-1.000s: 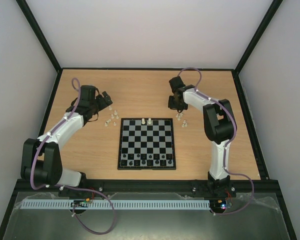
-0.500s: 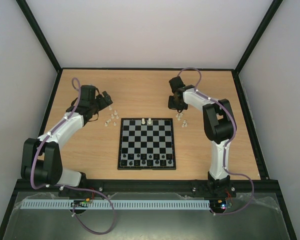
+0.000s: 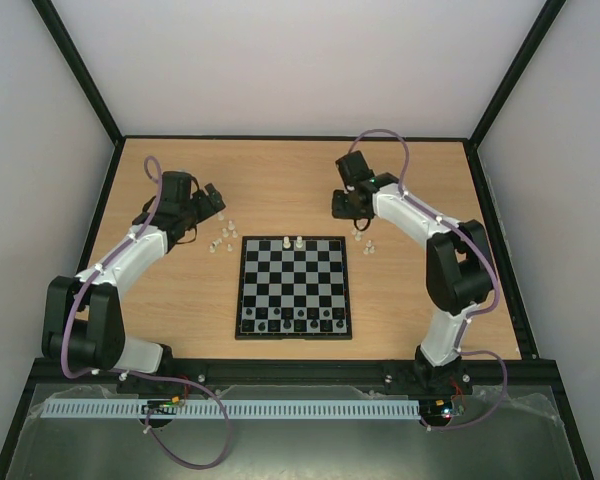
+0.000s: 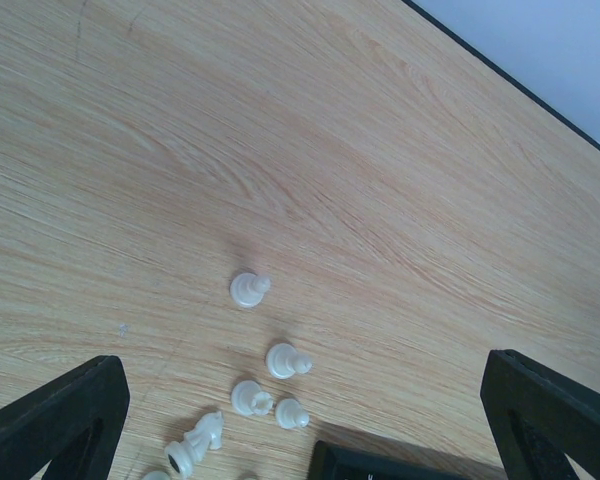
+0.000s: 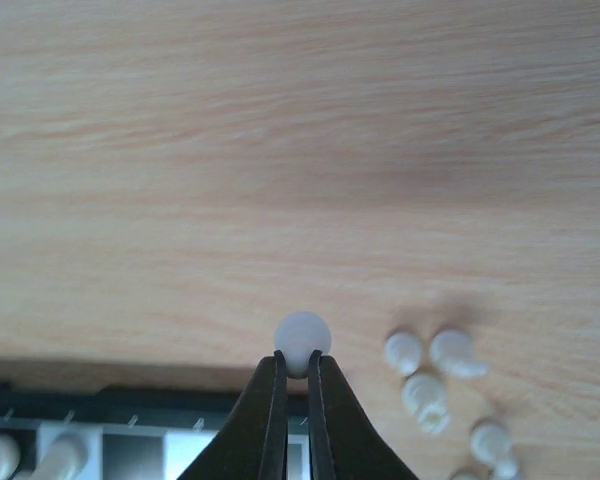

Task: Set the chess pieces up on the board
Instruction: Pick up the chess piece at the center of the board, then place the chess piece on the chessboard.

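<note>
The left gripper (image 4: 300, 418) hangs released, fingers spread wide, over loose chess pieces (image 4: 281, 360) lying on the table (image 3: 180, 290) at 10 o'clock of the board (image 3: 242, 290). Two pale pieces (image 3: 292, 243) stand on its far row. The right gripper (image 5: 292, 372) is clenched on a round-headed piece (image 5: 302, 343) at the board's 1 o'clock.

It was a robotics lab test cell: a wooden tabletop (image 3: 280, 180) boxed in by plain white walls (image 3: 300, 60) and black frame rails (image 3: 80, 75), with a cabled left arm (image 3: 130, 255) and right arm (image 3: 405, 207) bolted along its near edge.
</note>
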`<action>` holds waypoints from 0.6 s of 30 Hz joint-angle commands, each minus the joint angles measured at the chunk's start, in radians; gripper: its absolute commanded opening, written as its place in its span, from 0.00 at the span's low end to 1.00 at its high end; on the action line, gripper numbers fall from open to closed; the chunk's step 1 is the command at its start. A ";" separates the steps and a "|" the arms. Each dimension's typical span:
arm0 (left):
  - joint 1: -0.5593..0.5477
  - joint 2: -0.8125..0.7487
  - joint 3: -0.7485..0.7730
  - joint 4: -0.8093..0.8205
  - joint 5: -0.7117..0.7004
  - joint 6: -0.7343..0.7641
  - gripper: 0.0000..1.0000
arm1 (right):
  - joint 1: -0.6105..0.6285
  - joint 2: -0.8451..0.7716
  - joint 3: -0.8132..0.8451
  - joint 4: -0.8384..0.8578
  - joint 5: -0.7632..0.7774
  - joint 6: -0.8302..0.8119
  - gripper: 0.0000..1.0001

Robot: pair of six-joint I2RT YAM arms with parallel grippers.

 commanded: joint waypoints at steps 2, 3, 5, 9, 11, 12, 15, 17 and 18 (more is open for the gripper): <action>0.005 -0.026 -0.008 -0.004 -0.011 0.014 1.00 | 0.094 -0.063 -0.076 -0.088 -0.025 -0.025 0.01; 0.005 -0.027 -0.008 -0.005 -0.013 0.014 0.99 | 0.107 -0.074 -0.092 -0.090 -0.023 -0.025 0.01; 0.005 -0.030 -0.008 -0.006 -0.015 0.015 1.00 | 0.132 -0.100 -0.122 -0.092 -0.016 -0.020 0.01; 0.005 -0.030 -0.008 -0.006 -0.013 0.015 0.99 | 0.160 -0.149 -0.172 -0.104 -0.001 -0.010 0.02; 0.005 -0.029 -0.008 -0.006 -0.013 0.015 0.99 | 0.170 -0.165 -0.187 -0.121 0.015 -0.005 0.02; 0.005 -0.031 -0.009 -0.005 -0.012 0.015 0.99 | 0.172 -0.174 -0.200 -0.122 0.021 -0.002 0.02; 0.005 -0.031 -0.011 -0.005 -0.012 0.015 0.99 | 0.174 -0.184 -0.242 -0.108 0.016 0.006 0.02; 0.005 -0.030 -0.010 -0.005 -0.010 0.015 0.99 | 0.174 -0.186 -0.271 -0.089 -0.001 0.010 0.02; 0.005 -0.031 -0.010 -0.005 -0.010 0.015 0.99 | 0.174 -0.187 -0.283 -0.078 -0.013 0.010 0.02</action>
